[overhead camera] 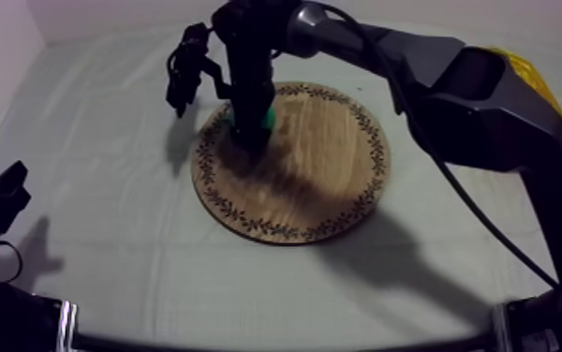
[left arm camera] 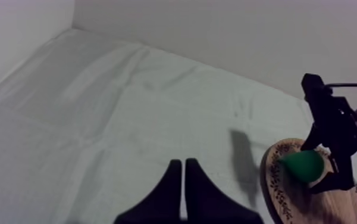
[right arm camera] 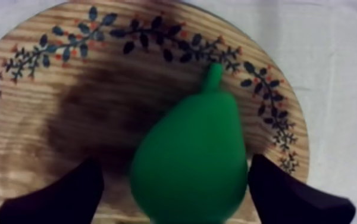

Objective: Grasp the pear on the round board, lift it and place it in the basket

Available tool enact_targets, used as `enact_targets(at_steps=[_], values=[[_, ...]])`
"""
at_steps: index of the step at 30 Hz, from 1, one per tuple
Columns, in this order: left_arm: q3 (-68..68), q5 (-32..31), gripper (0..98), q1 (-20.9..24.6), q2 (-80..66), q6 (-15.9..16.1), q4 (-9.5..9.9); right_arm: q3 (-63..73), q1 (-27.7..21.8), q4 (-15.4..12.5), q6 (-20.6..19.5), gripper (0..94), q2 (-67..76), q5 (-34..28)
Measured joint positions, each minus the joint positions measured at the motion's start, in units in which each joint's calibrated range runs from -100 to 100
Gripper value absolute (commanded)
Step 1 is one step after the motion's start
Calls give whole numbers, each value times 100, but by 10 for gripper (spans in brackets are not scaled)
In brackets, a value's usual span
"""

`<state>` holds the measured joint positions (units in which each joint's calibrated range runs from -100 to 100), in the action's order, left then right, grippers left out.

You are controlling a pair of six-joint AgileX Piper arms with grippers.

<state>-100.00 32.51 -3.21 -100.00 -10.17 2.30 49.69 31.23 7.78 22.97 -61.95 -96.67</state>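
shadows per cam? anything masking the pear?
Top view: the right arm's shadow darkens the wooden board around the pear and the cloth beside it. Left wrist view: a narrow shadow on the cloth beside the board. Right wrist view: dark patch on the board beside the pear; pear itself bright green.
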Motion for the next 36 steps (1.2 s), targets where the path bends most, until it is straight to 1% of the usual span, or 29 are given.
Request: enact_targets(at_steps=[4,6,11,14,18,25,31,36], values=[[0,0,1,0,0,0,0,144,-6,44,-1,633,-174,15],[0,0,1,0,0,0,0,212,-6,49,-8,580,-250,24],[0,0,1,0,0,0,0,413,-12,49,-30,412,-347,113],[0,0,1,0,0,0,0,454,-41,49,-39,364,-332,146],[0,0,1,0,0,0,0,433,-75,49,-33,348,-163,121],[0,0,1,0,0,0,0,164,-249,96,-30,355,520,236],[0,0,1,0,0,0,0,-383,-511,224,-138,360,1479,787],[0,0,1,0,0,0,0,-1011,-865,308,-346,365,2370,1450]])
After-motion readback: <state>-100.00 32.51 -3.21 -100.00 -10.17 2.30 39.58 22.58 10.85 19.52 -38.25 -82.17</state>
